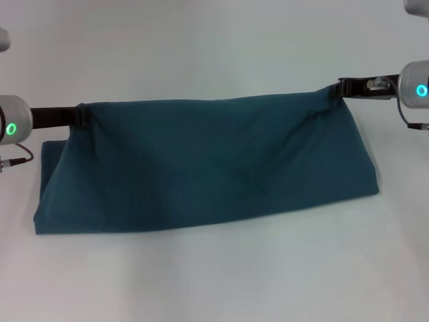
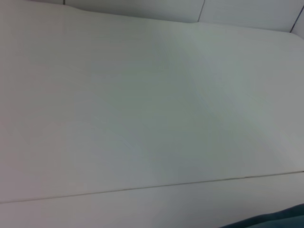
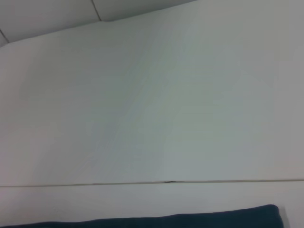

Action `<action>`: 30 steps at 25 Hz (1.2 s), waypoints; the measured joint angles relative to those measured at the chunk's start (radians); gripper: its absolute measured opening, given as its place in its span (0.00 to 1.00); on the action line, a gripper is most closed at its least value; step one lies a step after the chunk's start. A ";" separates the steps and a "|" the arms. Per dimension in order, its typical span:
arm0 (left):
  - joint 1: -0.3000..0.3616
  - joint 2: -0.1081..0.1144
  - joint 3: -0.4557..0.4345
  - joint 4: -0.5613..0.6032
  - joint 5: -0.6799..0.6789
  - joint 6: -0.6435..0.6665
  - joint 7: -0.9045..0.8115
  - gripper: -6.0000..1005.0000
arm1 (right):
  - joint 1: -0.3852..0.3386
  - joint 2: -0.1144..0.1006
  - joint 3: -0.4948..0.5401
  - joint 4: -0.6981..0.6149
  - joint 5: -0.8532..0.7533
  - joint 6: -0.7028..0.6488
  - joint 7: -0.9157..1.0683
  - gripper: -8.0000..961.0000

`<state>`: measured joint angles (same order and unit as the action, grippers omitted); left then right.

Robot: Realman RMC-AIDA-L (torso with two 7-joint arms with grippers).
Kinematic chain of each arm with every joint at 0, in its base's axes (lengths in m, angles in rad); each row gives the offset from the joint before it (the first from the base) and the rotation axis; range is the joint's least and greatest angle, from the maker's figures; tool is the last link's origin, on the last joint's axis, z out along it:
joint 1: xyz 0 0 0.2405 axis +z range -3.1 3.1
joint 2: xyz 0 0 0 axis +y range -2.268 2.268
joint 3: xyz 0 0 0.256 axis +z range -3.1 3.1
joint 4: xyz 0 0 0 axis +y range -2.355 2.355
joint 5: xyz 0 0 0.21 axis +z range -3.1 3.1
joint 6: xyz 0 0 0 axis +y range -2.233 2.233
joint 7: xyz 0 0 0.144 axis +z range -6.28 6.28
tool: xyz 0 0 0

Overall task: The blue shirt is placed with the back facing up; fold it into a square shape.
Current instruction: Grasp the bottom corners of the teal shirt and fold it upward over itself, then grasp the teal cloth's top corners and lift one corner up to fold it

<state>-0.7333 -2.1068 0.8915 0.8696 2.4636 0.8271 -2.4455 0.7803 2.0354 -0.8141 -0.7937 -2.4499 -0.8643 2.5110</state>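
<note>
Left gripper (image 1: 80,117) and right gripper (image 1: 340,88) each pinch the soft teal-blue shirt (image 1: 208,168), stretched between them. Best kept level and taut, lowering evenly so the fold lands square.

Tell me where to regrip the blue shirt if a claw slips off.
Take the blue shirt at its raised top edge's end corners, coming in from outside. The left claw and right claw already pinch there, holding that edge taut while the lower part rests on the table.

Bright even light, soft shadows; wrist views hazy
</note>
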 joint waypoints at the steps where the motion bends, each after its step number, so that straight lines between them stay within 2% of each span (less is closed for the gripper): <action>1: 0.000 -0.001 0.006 -0.005 0.000 -0.013 0.000 0.09 | 0.003 0.001 -0.002 0.009 0.000 0.011 -0.002 0.07; 6: 0.001 -0.012 0.043 -0.029 -0.001 -0.075 0.030 0.09 | 0.007 0.011 -0.027 0.026 0.000 0.074 -0.008 0.08; 11: -0.002 -0.024 0.039 -0.044 -0.006 -0.128 0.024 0.09 | 0.002 0.016 -0.037 0.027 0.023 0.116 -0.038 0.08; 13: -0.010 -0.024 0.036 -0.063 -0.008 -0.152 0.017 0.13 | 0.002 0.017 -0.038 0.028 0.030 0.138 -0.051 0.08; 22: -0.040 -0.011 0.030 -0.112 -0.008 -0.170 0.020 0.31 | 0.004 0.020 -0.039 0.028 0.031 0.167 -0.061 0.45; 26: -0.034 0.000 0.026 -0.109 -0.010 -0.146 0.016 0.48 | -0.002 0.022 -0.040 0.028 0.031 0.147 -0.080 0.64; 29: -0.022 0.003 -0.007 -0.075 -0.010 -0.065 0.014 0.60 | -0.005 0.022 -0.040 0.017 0.030 0.109 -0.084 0.79; 30: -0.018 0.004 -0.023 -0.062 -0.009 -0.029 0.014 0.64 | -0.005 0.022 -0.040 0.010 0.029 0.093 -0.085 0.80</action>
<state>-0.7513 -2.1030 0.8682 0.8075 2.4548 0.7979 -2.4313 0.7753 2.0570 -0.8545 -0.7835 -2.4211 -0.7712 2.4264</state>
